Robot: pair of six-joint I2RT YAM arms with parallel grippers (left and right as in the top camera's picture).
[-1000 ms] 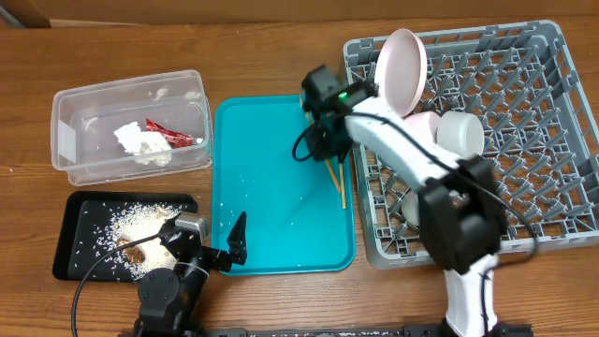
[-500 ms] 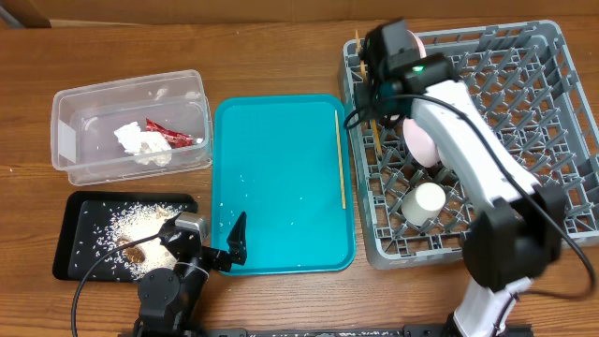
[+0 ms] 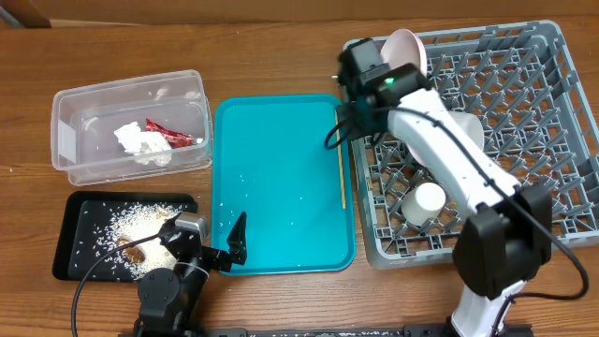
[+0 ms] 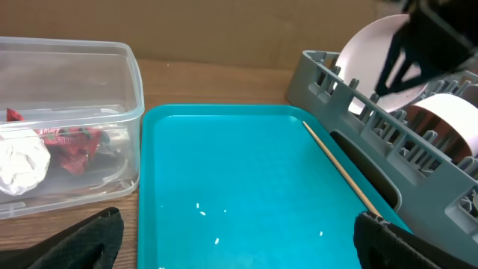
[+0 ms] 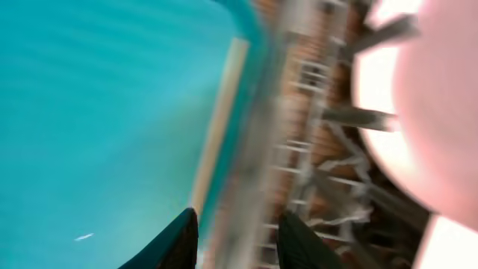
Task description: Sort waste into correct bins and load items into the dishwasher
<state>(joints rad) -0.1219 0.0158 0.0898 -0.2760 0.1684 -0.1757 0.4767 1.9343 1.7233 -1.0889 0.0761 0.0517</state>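
One wooden chopstick [image 3: 341,161] [image 4: 340,168] lies along the teal tray's right edge. My right gripper [image 3: 348,110] [image 5: 235,240] hovers over the gap between that edge and the grey dishwasher rack [image 3: 393,257]; its jaws stand apart with nothing between them, though the wrist view is blurred. In the rack are the upright plate [image 3: 404,51], the white bowl [image 3: 468,131], the cup [image 3: 429,198] and the pink bowl [image 3: 413,155], which is mostly covered by my arm. My left gripper [image 3: 220,251] [image 4: 239,239] rests open at the tray's near left corner.
The teal tray [image 3: 281,187] carries a few rice grains. The clear tub [image 3: 70,140] at the left holds the white napkin [image 3: 140,142] and the red wrapper [image 3: 168,134]. The black tray [image 3: 75,234] in front of it holds rice and brown scraps.
My right gripper went from the tray to the rack's far left corner, then came back to the tray's edge, and its jaws have parted. Two chopsticks were on the tray; one shows now.
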